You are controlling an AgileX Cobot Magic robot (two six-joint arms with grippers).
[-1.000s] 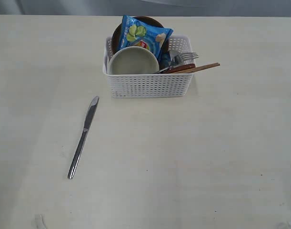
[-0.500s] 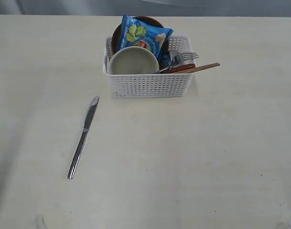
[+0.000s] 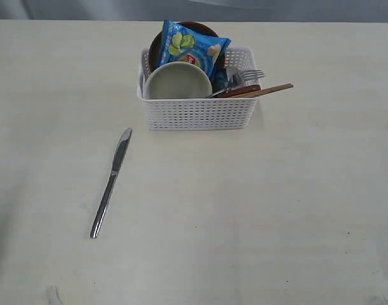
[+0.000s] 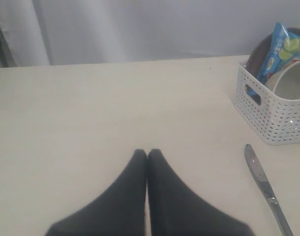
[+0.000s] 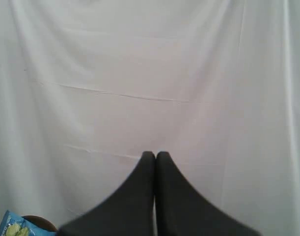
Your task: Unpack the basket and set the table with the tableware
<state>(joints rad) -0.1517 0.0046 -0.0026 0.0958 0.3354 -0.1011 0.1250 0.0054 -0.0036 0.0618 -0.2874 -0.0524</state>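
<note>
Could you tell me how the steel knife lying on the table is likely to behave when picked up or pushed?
The knife looks like polished steel, so it is probably stiff and slippery. It lies flat on the table, so pinching it may be awkward. Pushed, it would likely slide, not roll.

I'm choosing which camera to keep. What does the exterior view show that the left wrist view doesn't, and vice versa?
Only the exterior view: the fork and chopsticks jutting over the rim of the basket. Only the left wrist view: the left tool, shut and empty. Both: the basket, bowl, blue chip bag, brown plate and the knife on the table.
</note>
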